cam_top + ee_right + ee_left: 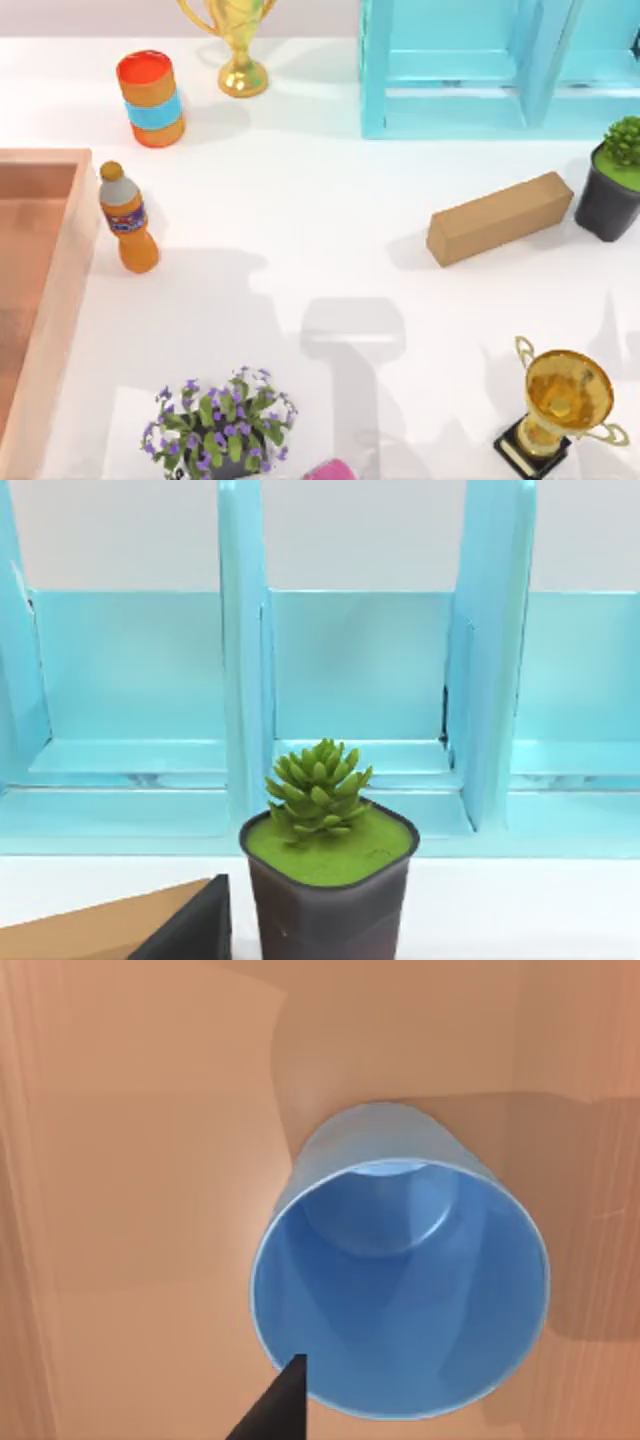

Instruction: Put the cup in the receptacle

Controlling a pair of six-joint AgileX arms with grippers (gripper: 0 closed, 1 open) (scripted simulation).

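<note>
From the left wrist view, the blue cup (400,1290) sits over the salmon floor of the receptacle (130,1160), its open mouth turned toward the camera and its shadow falling on the bin beside it. One dark fingertip (272,1408) of the left tool touches the cup's rim at the near edge; whether that tool is grasping the cup or has released it cannot be told.

In the top view, the receptacle (62,300) lies at the left edge of the white surface (300,220). An orange bottle (127,218) stands just beside its wall, with an orange can (151,98) farther back.

The right wrist view faces a turquoise shelf frame (240,680) with a potted succulent (328,875) in front of it, and a brown block (90,930) beside a dark finger (195,930) of the right tool, whose state cannot be told
</note>
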